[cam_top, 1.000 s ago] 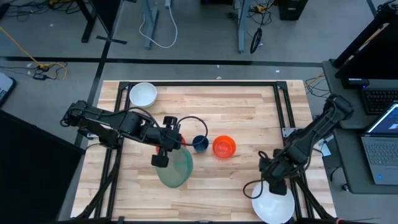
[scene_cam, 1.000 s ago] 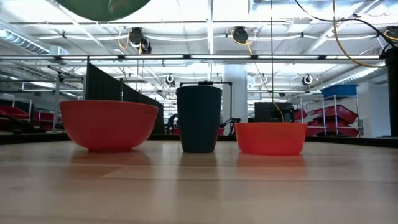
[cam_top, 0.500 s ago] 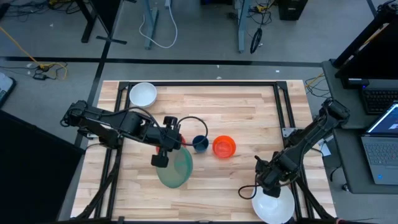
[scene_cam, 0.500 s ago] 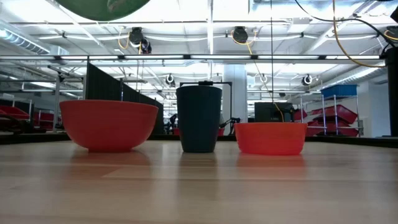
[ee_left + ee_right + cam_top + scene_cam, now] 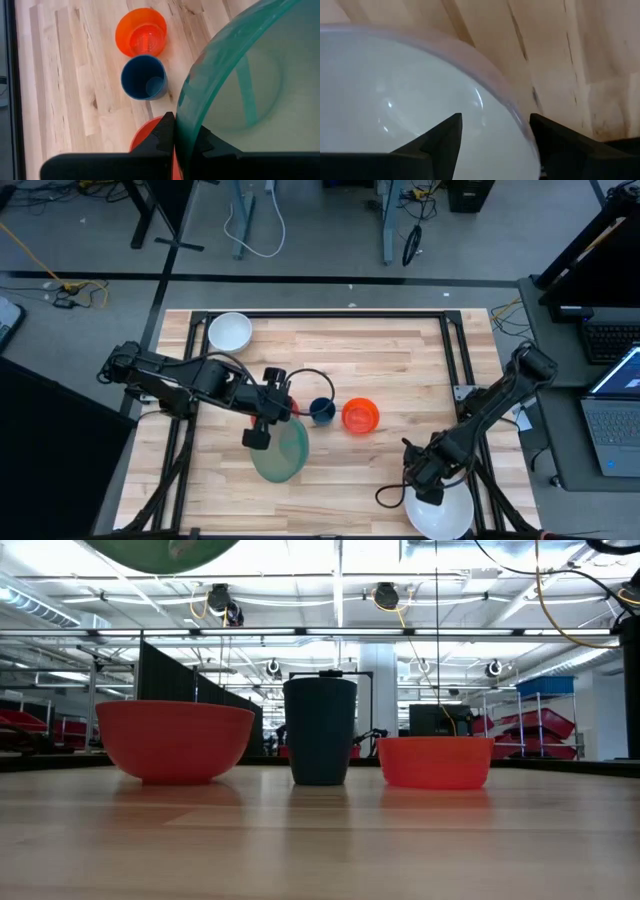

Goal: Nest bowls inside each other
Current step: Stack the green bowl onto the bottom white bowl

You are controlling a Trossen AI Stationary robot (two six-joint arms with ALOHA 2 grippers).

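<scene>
Wooden table, pale planks, dark frame rails along the edges.

Large green bowl: translucent, tilted, lifted off the table, rim clamped between the closed fingers of the left gripper. Left arm reaching in high from the table's left edge, wrist bent down.

Large white bowl: glossy, at the table's near right corner, directly under the right gripper. Fingers spread wide, one inside the rim and one outside, gripping nothing. Right arm folded steeply down from the right edge.

Medium red bowl: upright on the table beneath the held green bowl, mostly hidden from above.

Small white bowl: far left corner, well apart from both grippers.

Small orange bowl: between the two grippers.

Tiny dark blue cup: just beside the orange one, nearer the left gripper.
</scene>
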